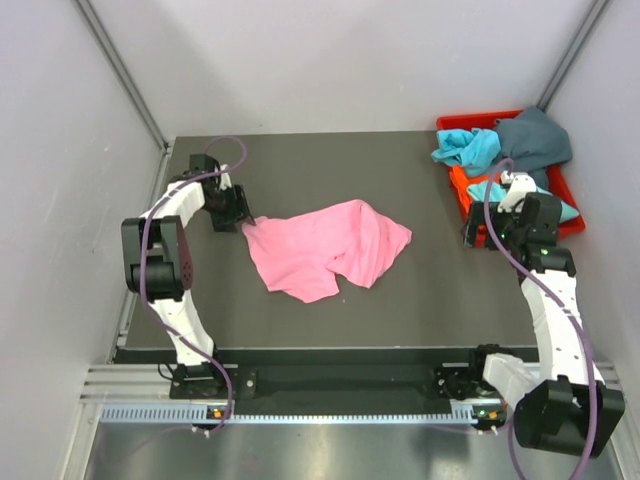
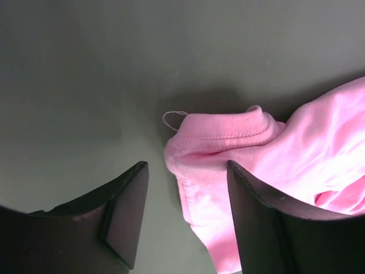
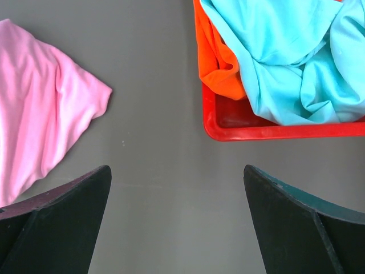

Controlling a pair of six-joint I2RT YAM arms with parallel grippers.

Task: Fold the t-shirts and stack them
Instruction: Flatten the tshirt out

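A bright pink t-shirt [image 1: 325, 250] lies crumpled in the middle of the dark table. Its left corner [image 2: 222, 142] reaches between the fingers of my left gripper [image 1: 243, 222], which stands open just above it; the cloth lies loose on the table, near the right finger [image 2: 256, 217]. In the red bin [image 1: 572, 205] at the back right lie turquoise [image 1: 470, 148], dark teal-grey [image 1: 535, 138] and orange [image 3: 219, 57] t-shirts. My right gripper [image 1: 478, 232] hangs wide open over bare table just left of the bin, holding nothing.
White walls enclose the table on the left, back and right. The bin's front rim [image 3: 285, 131] lies just ahead of the right fingers. The pink shirt's right corner [image 3: 85, 91] shows at the left of the right wrist view.
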